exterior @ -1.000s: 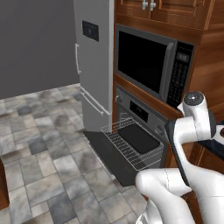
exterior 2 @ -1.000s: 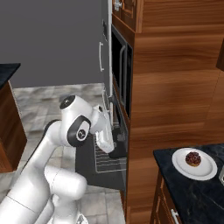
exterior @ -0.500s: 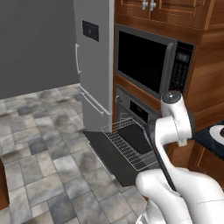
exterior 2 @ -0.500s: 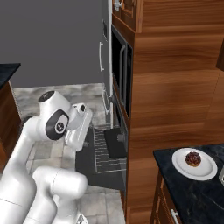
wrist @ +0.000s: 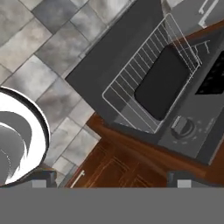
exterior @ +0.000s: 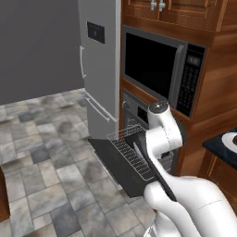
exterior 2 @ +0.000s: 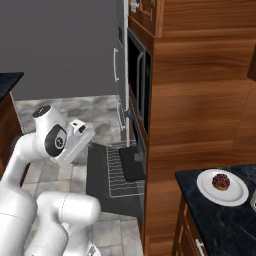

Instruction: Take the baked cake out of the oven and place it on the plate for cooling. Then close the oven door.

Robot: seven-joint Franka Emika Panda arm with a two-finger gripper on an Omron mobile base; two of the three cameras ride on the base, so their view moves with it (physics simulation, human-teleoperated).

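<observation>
small reddish-brown cake point(exterior 2: 220, 181) on round white plate point(exterior 2: 204, 186), lower right | my fingers spread, empty | step: shut dark grey drop-down oven door point(exterior: 115, 159) | nxt: get under edge, lift

My two base cameras face the oven door point(exterior: 121, 164) from behind-left and behind-right, moderately near. My hand camera looks steeply down on it point(wrist: 107, 65); all share it.

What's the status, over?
Jaws open, empty. Small dark reddish-brown cake on white round plate. Dark grey drop-down oven door open; wire rack pulled out over it.
</observation>
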